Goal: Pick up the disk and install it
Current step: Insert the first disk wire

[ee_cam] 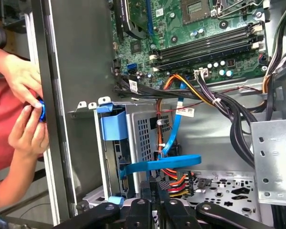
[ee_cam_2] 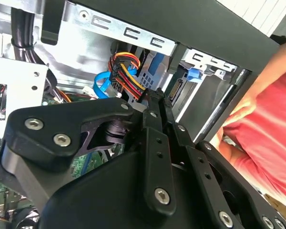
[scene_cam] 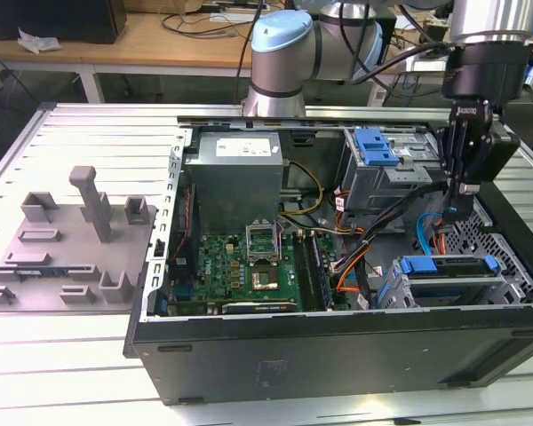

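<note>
- Disk (scene_cam: 449, 266): seated flat in the lower drive cage of the open computer case (scene_cam: 338, 355), at about 4 o'clock from the motherboard (scene_cam: 249, 266) in the exterior view.
- Look of the disk: a bright blue bracket runs along its upper edge with a tab at each end, and grey metal shows below. I cannot see its own label from here.
- In the first wrist view one blue bracket tab (ee_cam: 113, 126) stands just inside the case's front wall.
- Gripper (scene_cam: 453, 211): hangs inside the case at about 12 o'clock from the disk, close above it and not touching it.
- Jaws: drawn close together, tips nearly meeting, in both wrist views (ee_cam_2: 158, 94) (ee_cam: 156, 183). They sit right beside a black plug (ee_cam: 176, 181) with red, yellow and black wires. I cannot tell whether they pinch it.
- A blue cable (ee_cam: 174, 133) runs down to the cage near the tips.
- Writing: a white label (scene_cam: 249, 146) on the grey power-supply box (scene_cam: 235, 182), at 12 o'clock from the motherboard. White tags (ee_cam: 185, 112) on the cables. A small white mark on the gripper body. I cannot make out any of the print.
- A ribbed blue latch (scene_cam: 376, 146) sits on the upper bay.
- A person's hands (ee_cam: 28, 129), outside the front wall, hold a small blue piece (ee_cam: 40, 110).
- The case rests on a slatted worktop (scene_cam: 71, 373), with a grey fixture plate (scene_cam: 71, 240) at 9 o'clock from it.
</note>
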`<state>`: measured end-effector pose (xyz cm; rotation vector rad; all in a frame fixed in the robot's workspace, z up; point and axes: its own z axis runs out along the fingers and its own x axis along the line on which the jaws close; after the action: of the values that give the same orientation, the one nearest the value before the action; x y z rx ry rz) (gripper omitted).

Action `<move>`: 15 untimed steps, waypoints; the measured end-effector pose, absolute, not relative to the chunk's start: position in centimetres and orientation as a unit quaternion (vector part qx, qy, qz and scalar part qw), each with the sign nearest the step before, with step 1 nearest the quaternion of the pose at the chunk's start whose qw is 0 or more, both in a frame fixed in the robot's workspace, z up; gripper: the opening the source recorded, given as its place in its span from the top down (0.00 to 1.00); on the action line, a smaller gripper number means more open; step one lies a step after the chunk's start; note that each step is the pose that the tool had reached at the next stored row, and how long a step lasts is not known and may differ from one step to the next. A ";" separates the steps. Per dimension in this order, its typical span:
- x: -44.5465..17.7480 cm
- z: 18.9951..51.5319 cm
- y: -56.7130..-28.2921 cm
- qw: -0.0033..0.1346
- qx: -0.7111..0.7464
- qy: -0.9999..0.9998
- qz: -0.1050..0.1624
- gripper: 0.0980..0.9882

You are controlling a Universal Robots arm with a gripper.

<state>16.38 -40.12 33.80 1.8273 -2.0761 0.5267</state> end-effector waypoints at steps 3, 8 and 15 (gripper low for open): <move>16.4 34.1 -40.7 0.148 0.644 -0.732 0.168 0.93; 16.4 34.8 -42.6 0.132 0.647 -0.736 0.150 0.93; 16.2 35.1 -44.2 0.119 0.654 -0.734 0.137 0.93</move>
<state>16.21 -44.17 35.13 1.9118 -2.1468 0.4013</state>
